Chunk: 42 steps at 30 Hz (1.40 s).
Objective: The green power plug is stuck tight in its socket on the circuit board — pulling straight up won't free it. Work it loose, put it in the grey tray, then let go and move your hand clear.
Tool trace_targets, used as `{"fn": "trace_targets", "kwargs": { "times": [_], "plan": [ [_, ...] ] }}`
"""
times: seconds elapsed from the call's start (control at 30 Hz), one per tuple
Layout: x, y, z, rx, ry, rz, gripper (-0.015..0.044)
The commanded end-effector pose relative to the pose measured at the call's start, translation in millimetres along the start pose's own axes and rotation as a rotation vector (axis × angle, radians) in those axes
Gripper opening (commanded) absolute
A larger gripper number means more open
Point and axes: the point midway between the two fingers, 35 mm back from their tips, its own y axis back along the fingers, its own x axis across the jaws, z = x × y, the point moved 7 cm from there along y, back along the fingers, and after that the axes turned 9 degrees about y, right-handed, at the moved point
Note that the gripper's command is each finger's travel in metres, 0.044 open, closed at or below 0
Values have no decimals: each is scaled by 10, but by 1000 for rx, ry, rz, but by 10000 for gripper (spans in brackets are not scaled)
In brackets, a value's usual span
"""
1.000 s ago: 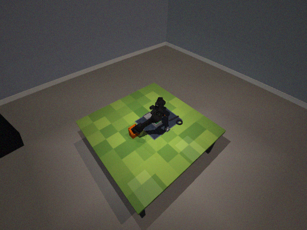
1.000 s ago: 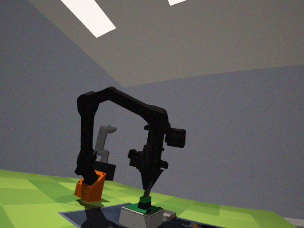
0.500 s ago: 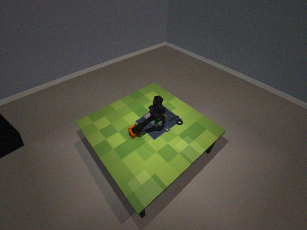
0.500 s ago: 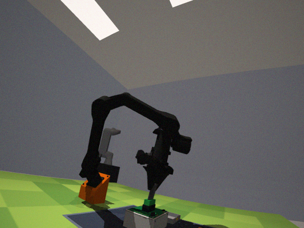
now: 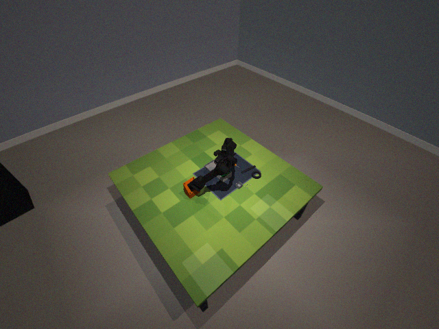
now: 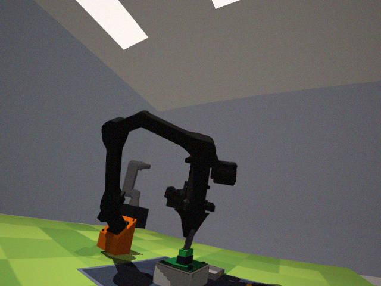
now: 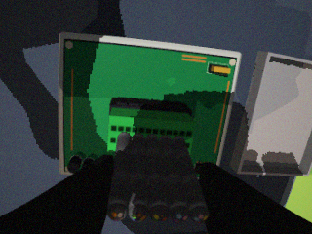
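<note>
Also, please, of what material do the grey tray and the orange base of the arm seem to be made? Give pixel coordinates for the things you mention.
The grey tray (image 6: 216,270) (image 7: 280,107): probably matt plastic, judging by its even pale colour without metallic shine; painted metal is possible.

The orange base (image 5: 189,190) (image 6: 118,243): looks like hard plastic, with flat, uniformly coloured faces and crisp edges, though painted metal could look alike.

"What's your table (image 5: 198,247) (image 6: 30,261) (image 7: 302,200) like?"

"It's green, with lots of light and dark squares."

"What's on it?"

"You have a flat, dark blue mat (image 5: 221,195) (image 6: 95,272) (image 7: 146,19), nearer the far corner than the near one. Your orange block (image 5: 191,193) (image 6: 130,236) stands just beside it, toward the left corner. Neither touches your table's edges."
</note>
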Motion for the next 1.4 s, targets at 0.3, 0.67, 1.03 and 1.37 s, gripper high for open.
{"fn": "trace_targets", "kwargs": {
  "times": [0.3, 0.67, 1.03, 1.37],
  "plan": [
    [-112, 246, 7, 26, 5, 67, 0],
    [-90, -57, -1, 27, 4, 67, 26],
    [-90, -57, -1, 27, 4, 67, 249],
    [-82, -173, -4, 27, 4, 68, 249]
  ]
}}
